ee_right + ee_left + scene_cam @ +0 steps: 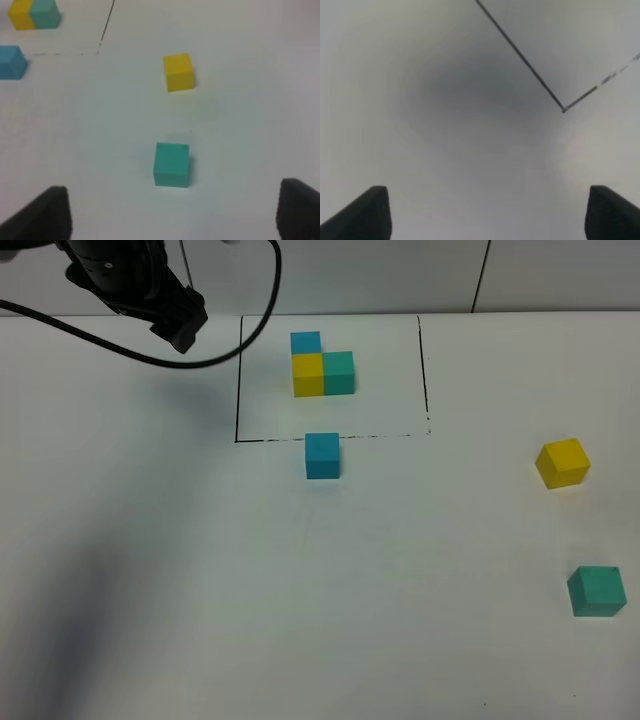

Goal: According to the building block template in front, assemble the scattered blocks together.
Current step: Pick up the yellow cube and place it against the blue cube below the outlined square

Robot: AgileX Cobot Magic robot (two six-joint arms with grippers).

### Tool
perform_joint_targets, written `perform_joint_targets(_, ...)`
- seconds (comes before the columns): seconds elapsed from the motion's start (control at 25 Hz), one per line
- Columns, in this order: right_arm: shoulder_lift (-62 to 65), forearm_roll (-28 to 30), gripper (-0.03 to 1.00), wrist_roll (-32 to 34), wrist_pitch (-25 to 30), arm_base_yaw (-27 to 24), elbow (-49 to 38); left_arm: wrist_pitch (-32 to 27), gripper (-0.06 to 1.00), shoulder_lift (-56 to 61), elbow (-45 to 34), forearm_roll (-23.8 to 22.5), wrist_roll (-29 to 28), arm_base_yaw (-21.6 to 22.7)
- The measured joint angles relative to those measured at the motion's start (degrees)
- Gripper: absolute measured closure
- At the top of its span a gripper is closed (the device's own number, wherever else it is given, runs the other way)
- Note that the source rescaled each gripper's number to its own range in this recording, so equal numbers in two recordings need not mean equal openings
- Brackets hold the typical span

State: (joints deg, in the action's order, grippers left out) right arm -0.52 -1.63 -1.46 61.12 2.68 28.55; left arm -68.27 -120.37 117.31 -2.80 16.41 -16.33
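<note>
Template (330,375): thin black-line rectangle drawn on the white counter (200,590), at the far edge, about mid-width. The near line is patchy toward its right end. In the middle of it sits an L of three joined cubes. Blue is farthest back, yellow touches blue's near face, and teal-green touches yellow's right face. All matte, all the same size.

Loose blocks, unframed, same size and colours as the trio:
- blue cube (322,456): right at the frame's near line, on the outside, roughly in line with the trio, square to the frame.
- yellow cube (562,462): well right of the frame, toward the counter's right edge, turned slightly.
- teal-green cube (597,591): also on the right side, closer to the near edge than yellow and well apart from it, turned a little.

None of the three touch each other.

Left arm (140,285): black, hangs over the counter's far-left area, left of the frame, with a soft shadow on the counter below. Left jaws are wide open with nothing between them. The left wrist view shows bare counter, a shadow patch and the near-left frame corner (563,109) beyond the dark fingertips (365,215).

Right jaws: spread apart, empty. Both tips sit at the corners of the right wrist view. The teal-green cube is ahead of the gap and not touching either tip. Yellow is beyond it, and the blue cube and trio are farther off to one side.
</note>
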Motion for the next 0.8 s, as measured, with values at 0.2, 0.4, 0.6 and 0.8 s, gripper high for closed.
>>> perform_joint_targets(0.2,0.0,0.0,0.29,0.0,0.0,0.0,0.0,-0.1,-0.01,4.7,-2.7,-0.7,-1.9,2.9)
perform_joint_targets(0.4,0.0,0.0,0.29,0.0,0.0,0.0,0.0,-0.1,0.0,12.4,-9.6,-3.0,-2.5,6.8)
perform_joint_targets(0.6,0.0,0.0,0.29,0.0,0.0,0.0,0.0,-0.1,0.01,21.9,-19.9,-3.0,-3.2,12.3)
perform_joint_targets(0.8,0.0,0.0,0.29,0.0,0.0,0.0,0.0,-0.1,0.03,33.9,-31.8,-3.2,-5.1,15.1)
